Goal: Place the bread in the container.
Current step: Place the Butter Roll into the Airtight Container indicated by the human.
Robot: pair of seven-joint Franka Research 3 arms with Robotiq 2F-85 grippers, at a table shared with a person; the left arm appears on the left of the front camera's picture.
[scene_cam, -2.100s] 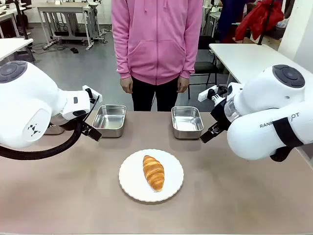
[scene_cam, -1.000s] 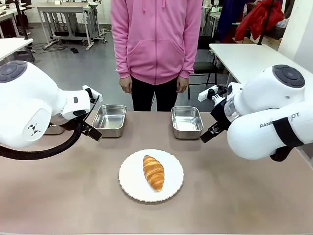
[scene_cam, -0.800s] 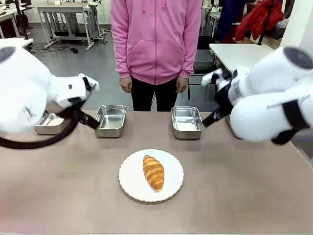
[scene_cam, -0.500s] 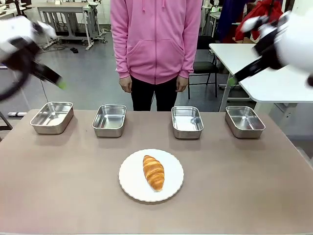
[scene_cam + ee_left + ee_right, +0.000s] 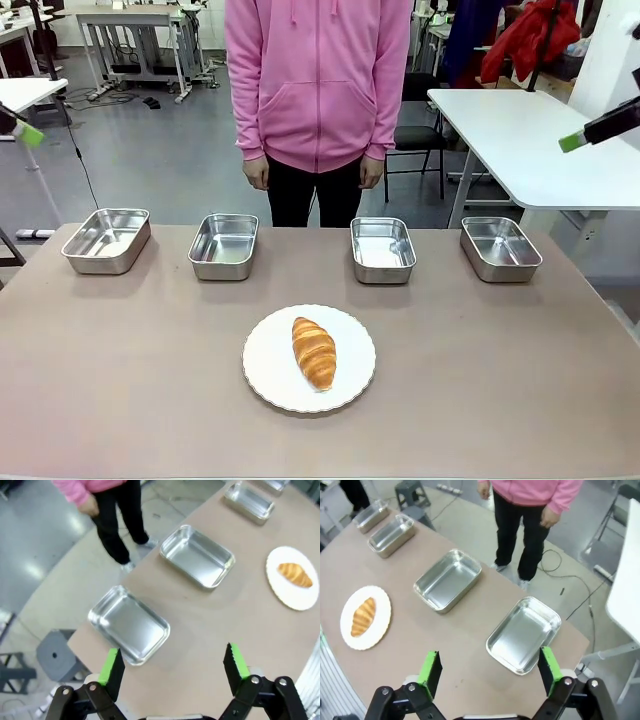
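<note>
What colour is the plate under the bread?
White. The plate shows best in the front view, with the golden-brown bread on it.

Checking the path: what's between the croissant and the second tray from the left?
Only the white plate under the croissant, then bare table, as the front view shows.

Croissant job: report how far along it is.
Done: nothing yet; the golden-brown croissant lies on the round white plate. In hand: nothing; the left gripper and the right gripper both hang open and empty high above the brown table. Left: grasp the croissant, carry it to one of the four shallow rectangular stainless-steel trays, all empty, and release it there.
</note>
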